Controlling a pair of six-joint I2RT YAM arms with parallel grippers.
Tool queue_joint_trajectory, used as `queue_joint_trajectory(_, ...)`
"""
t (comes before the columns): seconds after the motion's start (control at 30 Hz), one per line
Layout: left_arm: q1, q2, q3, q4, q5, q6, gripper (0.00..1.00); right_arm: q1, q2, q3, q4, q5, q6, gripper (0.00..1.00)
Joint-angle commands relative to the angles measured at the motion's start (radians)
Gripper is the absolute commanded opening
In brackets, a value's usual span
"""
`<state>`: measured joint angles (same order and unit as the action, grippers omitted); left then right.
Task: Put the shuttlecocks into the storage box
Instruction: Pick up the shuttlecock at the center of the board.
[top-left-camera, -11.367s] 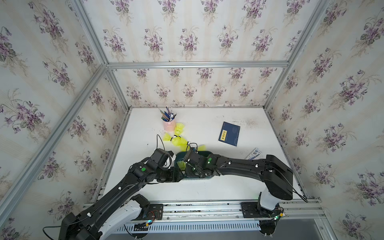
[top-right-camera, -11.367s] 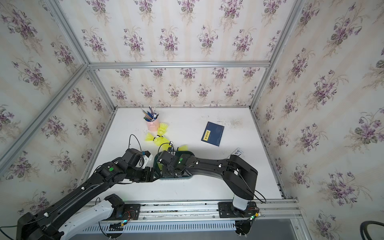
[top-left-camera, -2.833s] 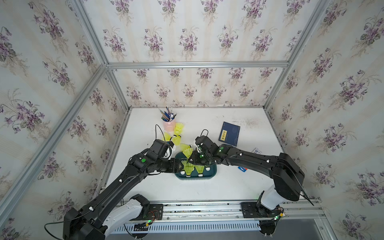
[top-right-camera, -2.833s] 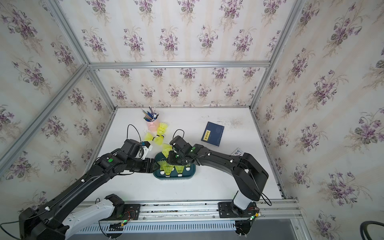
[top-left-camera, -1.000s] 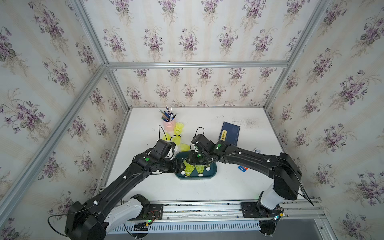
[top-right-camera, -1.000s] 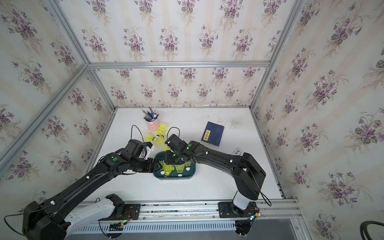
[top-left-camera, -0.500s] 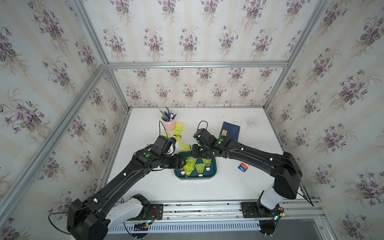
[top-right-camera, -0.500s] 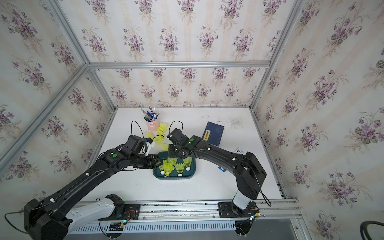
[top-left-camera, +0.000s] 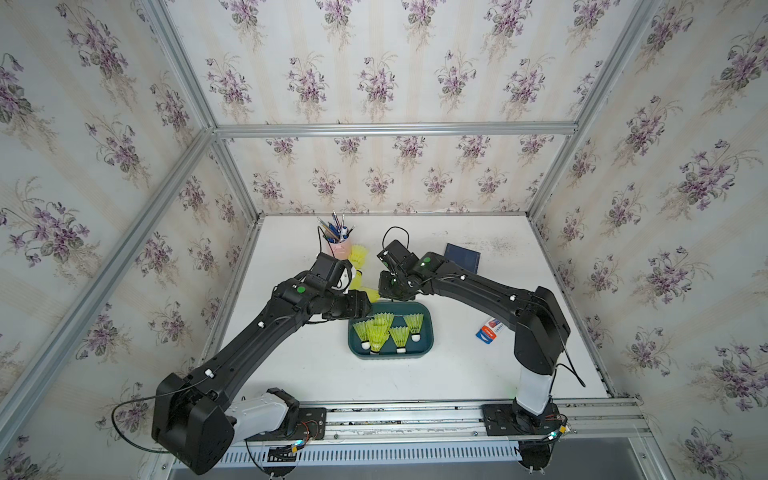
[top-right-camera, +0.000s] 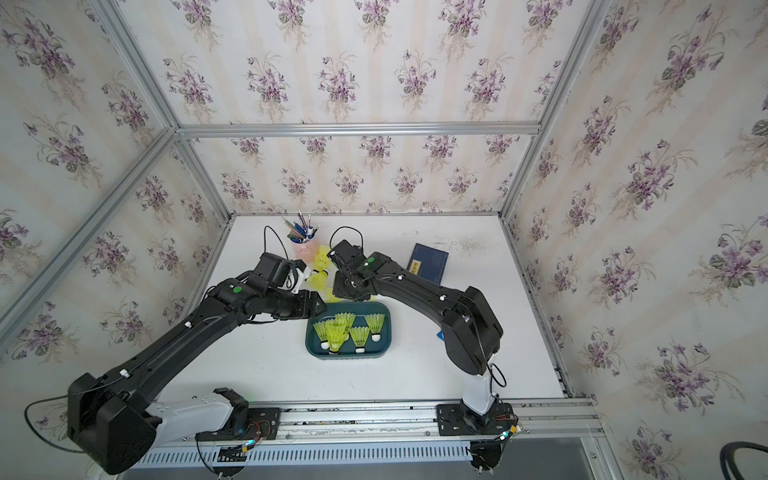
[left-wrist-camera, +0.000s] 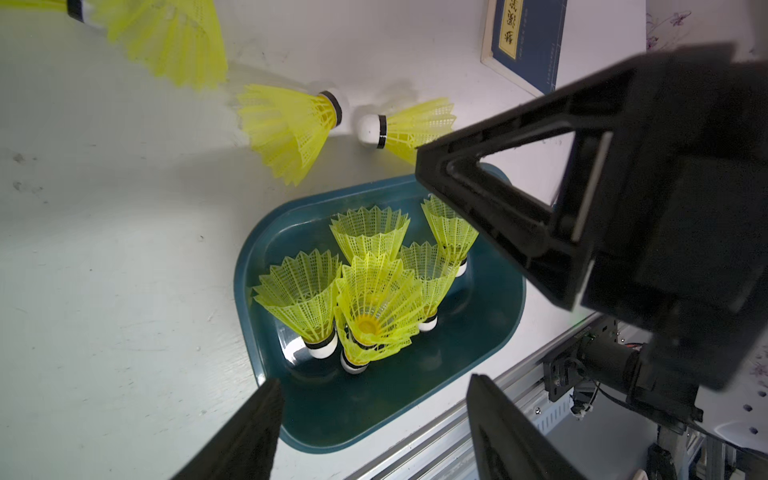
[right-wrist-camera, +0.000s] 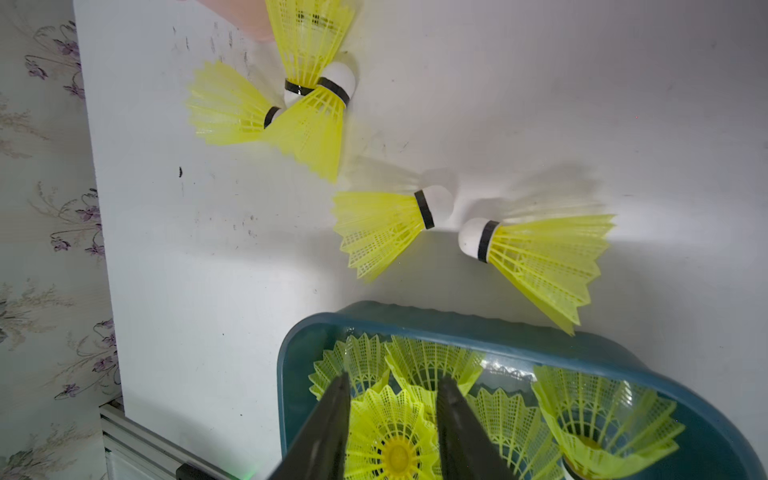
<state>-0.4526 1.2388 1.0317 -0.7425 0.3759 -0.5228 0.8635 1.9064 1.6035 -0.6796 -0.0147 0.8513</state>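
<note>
While hanging by the far edge of the storage box (top-left-camera: 390, 355), gripping nothing: right pincer (right-wrist-camera: 395, 377) open only a little, left pincer (left-wrist-camera: 372, 380) open wide (both empty). Standing inside the box, white tips down: a bunch of shuttlecocks (top-left-camera: 376, 332). Lying on the table (top-left-camera: 291, 374) just behind it — loose shuttlecocks (right-wrist-camera: 382, 228), near a pink pen cup (top-left-camera: 338, 248).

Pink pen cup (top-left-camera: 338, 249) holding pens (top-left-camera: 334, 226); navy book (top-left-camera: 462, 257) lying flat; small red-blue packet (top-left-camera: 490, 331) well apart.
</note>
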Motion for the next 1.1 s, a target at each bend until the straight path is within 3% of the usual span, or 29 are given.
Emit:
queue_joint_trajectory(0.0, 0.036, 0.023, 0.013, 0.017, 0.029, 0.032, 0.73, -0.018, 0.049, 0.046, -0.042, -0.012, 0.012, 0.38)
queue_joint_trajectory(0.2, 0.097, 0.054, 0.022, 0.038, 0.051, 0.035, 0.73, -0.072, 0.106, 0.103, -0.035, -0.047, -0.231, 0.38)
queue_joint_trajectory(0.53, 0.190, 0.098, 0.024, 0.062, 0.077, -0.011, 0.73, -0.169, 0.111, 0.080, 0.102, -0.219, -0.906, 0.41)
queue_joint_trajectory(0.7, 0.203, 0.128, 0.027, 0.089, 0.094, -0.032, 0.73, -0.175, 0.134, 0.053, 0.124, -0.179, -1.210, 0.38)
queue_joint_trajectory(1.07, 0.202, 0.166, 0.016, 0.156, 0.150, -0.100, 0.73, -0.213, 0.188, 0.037, 0.164, -0.414, -1.593, 0.37)
